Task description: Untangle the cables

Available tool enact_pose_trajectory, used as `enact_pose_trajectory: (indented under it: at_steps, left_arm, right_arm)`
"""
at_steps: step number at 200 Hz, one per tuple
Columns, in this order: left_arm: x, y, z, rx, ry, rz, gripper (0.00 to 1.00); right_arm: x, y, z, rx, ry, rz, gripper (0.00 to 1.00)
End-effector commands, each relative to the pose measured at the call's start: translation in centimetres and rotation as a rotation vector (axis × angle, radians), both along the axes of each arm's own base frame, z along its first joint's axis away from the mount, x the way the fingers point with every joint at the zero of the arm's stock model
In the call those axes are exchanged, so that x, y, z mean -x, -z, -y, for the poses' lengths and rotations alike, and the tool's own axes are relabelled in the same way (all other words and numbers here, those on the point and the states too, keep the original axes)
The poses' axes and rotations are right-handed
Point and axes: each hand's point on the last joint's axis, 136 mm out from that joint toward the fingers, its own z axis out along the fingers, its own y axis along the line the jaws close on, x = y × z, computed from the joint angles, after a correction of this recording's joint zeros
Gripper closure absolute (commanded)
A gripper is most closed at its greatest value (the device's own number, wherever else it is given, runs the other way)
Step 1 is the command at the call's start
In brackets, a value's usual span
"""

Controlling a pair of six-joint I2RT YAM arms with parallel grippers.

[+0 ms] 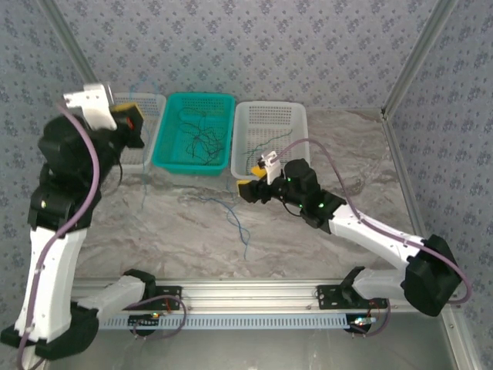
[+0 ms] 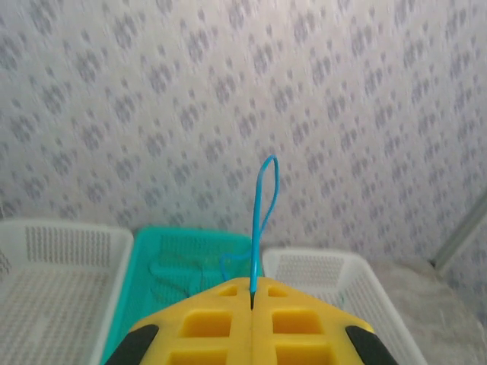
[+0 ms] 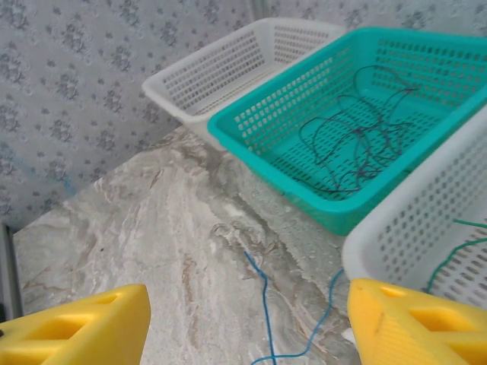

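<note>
Bolted at the near edge of a marble-patterned desk [image 1: 177, 231], two white robot arms reach away from the viewer. Just beyond them a loose blue cable [image 1: 235, 212] lies in a thin squiggle on the bare desk, in front of the baskets.

The right claw [image 1: 248, 190] hangs low over the desk beside this cable, at the near left corner of the right white basket [image 1: 296, 116]. Seen from the right wrist camera, the right claw [image 3: 243, 334] is spread wide, its yellow fingers [image 3: 76, 331] at either side of the view, gripping nothing; the loose blue cable [image 3: 264, 304] runs across the desk between them.

Further back, three baskets sit side by side. A green cable [image 1: 266, 146] lies in the right white basket. The teal basket [image 1: 163, 131] in the middle holds a knot of dark cables [image 1: 202, 139]. The left white basket [image 1: 150, 99] is next to it.

The left arm is raised high, with the left claw [image 1: 132, 123] above the left white basket. From its wrist camera, the left claw [image 2: 252, 296] is pressed fully together on a held blue cable [image 2: 253, 258], which stands up from the fingertips in a narrow loop.

Grey patterned wallpaper [image 1: 254, 46] backs the scene.
</note>
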Motion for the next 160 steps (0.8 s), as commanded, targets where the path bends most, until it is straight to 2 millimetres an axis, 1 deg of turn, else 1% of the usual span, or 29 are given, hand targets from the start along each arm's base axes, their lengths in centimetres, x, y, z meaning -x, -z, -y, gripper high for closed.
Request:
enact_pose_trajectory:
  at_steps: [1,18,20,24,55,76,81,84,85,88,89,92,93,96,97,104,105,108,109,110,114,116,117,120,121,124,125,134,160]
  left_arm:
    - [-1.0,-4.1,-1.1,-0.062,-0.032,0.103,1.0]
    - [-2.8,-6.2,-2.8,-0.079,-0.101,0.148,1.0]
    - [-2.6,-7.1,-3.1,-0.076,-0.108,0.17,1.0]
    - [-2.8,-7.8,-3.5,-0.078,-0.122,0.181,1.0]
    - [-5.3,-11.9,-6.4,-0.102,-0.203,0.25,1.0]
    - [-6.7,-14.1,-8.6,-0.125,-0.262,0.305,1.0]
    - [-7.5,-14.3,-9.2,-0.118,-0.273,0.31,1.0]
    - [-7.5,-14.6,-9.5,-0.114,-0.276,0.322,1.0]
    - [-7.9,-14.5,-9.6,-0.113,-0.276,0.319,1.0]
    - [-7.8,-14.9,-9.9,-0.108,-0.278,0.331,1.0]
    - [-8.3,-14.7,-10.0,-0.108,-0.277,0.326,1.0]
    - [-8.3,-15.0,-10.2,-0.104,-0.279,0.336,1.0]
    - [-8.7,-14.8,-10.3,-0.103,-0.279,0.332,1.0]
    - [-8.7,-15.1,-10.5,-0.101,-0.282,0.341,1.0]
    - [-9.2,-14.9,-10.6,-0.101,-0.281,0.336,1.0]
    - [-9.7,-15.2,-11.1,-0.102,-0.289,0.346,1.0]
    - [-10.1,-15.0,-11.2,-0.102,-0.289,0.341,1.0]
    - [-10.2,-15.1,-11.3,-0.104,-0.292,0.345,1.0]
    - [-10.7,-14.9,-11.4,-0.104,-0.293,0.339,1.0]
    - [-10.5,-15.1,-11.5,-0.104,-0.295,0.344,1.0]
    - [-11.4,-14.7,-11.8,-0.105,-0.299,0.335,1.0]
    - [-11.4,-14.8,-11.9,-0.105,-0.301,0.339,1.0]
    - [-11.9,-14.5,-12.0,-0.106,-0.303,0.333,1.0]
    - [-12.0,-14.7,-12.2,-0.107,-0.306,0.338,1.0]
    - [-12.6,-14.3,-12.3,-0.107,-0.307,0.33,1.0]
    - [-12.7,-14.4,-12.5,-0.107,-0.311,0.334,1.0]
    - [-13.2,-14.1,-12.6,-0.108,-0.312,0.327,1.0]
    - [-14.7,-13.3,-13.4,-0.106,-0.319,0.318,1.0]
    - [-18.3,-10.2,-16.3,-0.082,-0.341,0.252,1.0]
  right_arm:
    - [-0.1,1.8,1.6,0.052,0.06,-0.044,0.29]
    - [0.1,1.9,2.0,0.05,0.071,-0.053,0.28]
    - [0.1,1.9,2.0,0.051,0.071,-0.055,0.28]
    - [0.1,1.9,2.1,0.051,0.072,-0.056,0.28]
    - [0.3,1.9,2.7,0.059,0.085,-0.054,0.28]
    - [0.3,2.0,3.1,0.064,0.097,-0.061,0.28]
    - [0.2,2.0,3.1,0.065,0.099,-0.063,0.28]
    - [0.3,2.0,3.1,0.065,0.098,-0.064,0.28]
    - [0.3,2.1,3.1,0.066,0.098,-0.066,0.28]
    - [0.3,2.1,3.1,0.066,0.097,-0.067,0.28]
    - [0.4,2.0,3.1,0.066,0.097,-0.066,0.28]
    - [0.3,2.0,3.2,0.066,0.098,-0.067,0.28]
    - [0.4,2.1,3.2,0.067,0.098,-0.069,0.28]
    - [0.3,2.1,3.2,0.066,0.1,-0.069,0.28]
    - [0.4,2.0,3.2,0.066,0.099,-0.07,0.28]
    - [0.4,2.1,3.3,0.066,0.097,-0.069,0.28]
    - [0.4,2.1,3.2,0.066,0.096,-0.069,0.28]
    - [0.5,2.1,3.3,0.065,0.096,-0.069,0.28]
    - [0.5,2.1,3.3,0.065,0.096,-0.069,0.28]
    - [0.5,2.0,3.3,0.064,0.095,-0.07,0.28]
    - [0.5,1.9,3.3,0.061,0.095,-0.066,0.28]
    - [0.5,1.9,3.2,0.06,0.094,-0.067,0.28]
    - [0.5,1.9,3.2,0.059,0.094,-0.067,0.28]
    - [0.5,1.8,3.2,0.056,0.095,-0.065,0.28]
    - [0.5,1.8,3.2,0.055,0.094,-0.064,0.28]
    - [0.5,1.7,3.2,0.053,0.095,-0.064,0.28]
    - [0.5,1.8,3.2,0.053,0.095,-0.065,0.28]
    - [0.5,1.6,3.1,0.05,0.09,-0.063,0.28]
    - [0.3,1.2,3.0,0.056,0.092,-0.061,0.28]
